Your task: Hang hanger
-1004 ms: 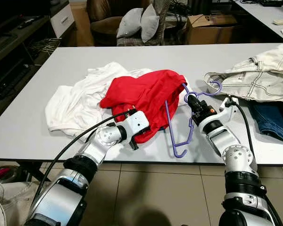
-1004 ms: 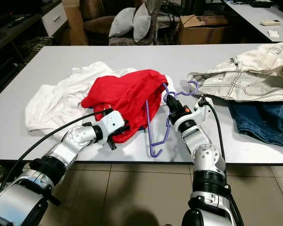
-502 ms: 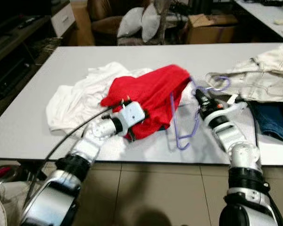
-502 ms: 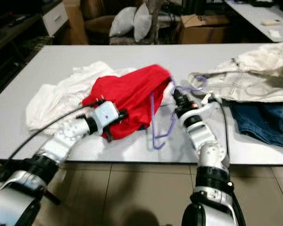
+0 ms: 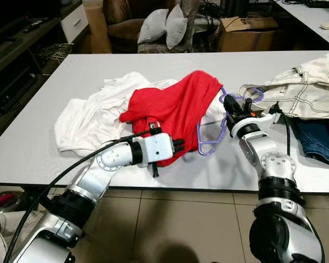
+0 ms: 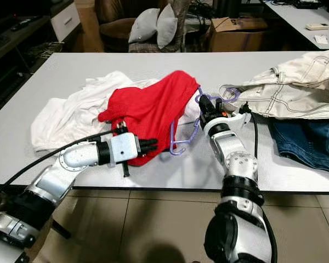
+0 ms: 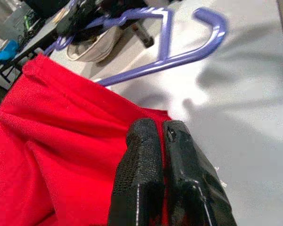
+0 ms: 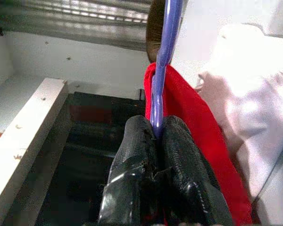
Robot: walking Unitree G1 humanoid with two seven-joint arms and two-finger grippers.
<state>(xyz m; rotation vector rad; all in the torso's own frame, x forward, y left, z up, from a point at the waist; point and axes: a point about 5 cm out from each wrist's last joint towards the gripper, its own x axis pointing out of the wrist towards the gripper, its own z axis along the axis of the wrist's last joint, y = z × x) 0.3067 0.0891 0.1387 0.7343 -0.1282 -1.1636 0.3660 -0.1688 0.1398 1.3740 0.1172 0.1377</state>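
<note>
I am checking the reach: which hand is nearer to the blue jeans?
Right. The right hand holds the purple hanger just beside the blue jeans; the left hand pinches the red garment, farther away.

I count one purple hanger (image 5: 211,143) in the middle of the frame. There is one red garment (image 5: 172,112) and one white garment (image 5: 93,118) left of centre. At the right edge I see one cream denim piece (image 5: 301,90) and, below it, one pair of blue jeans (image 5: 321,139). At the top I count two grey cushions (image 5: 164,28) and one cardboard box (image 5: 242,33); maybe more things stand there, it is too dark.
</note>
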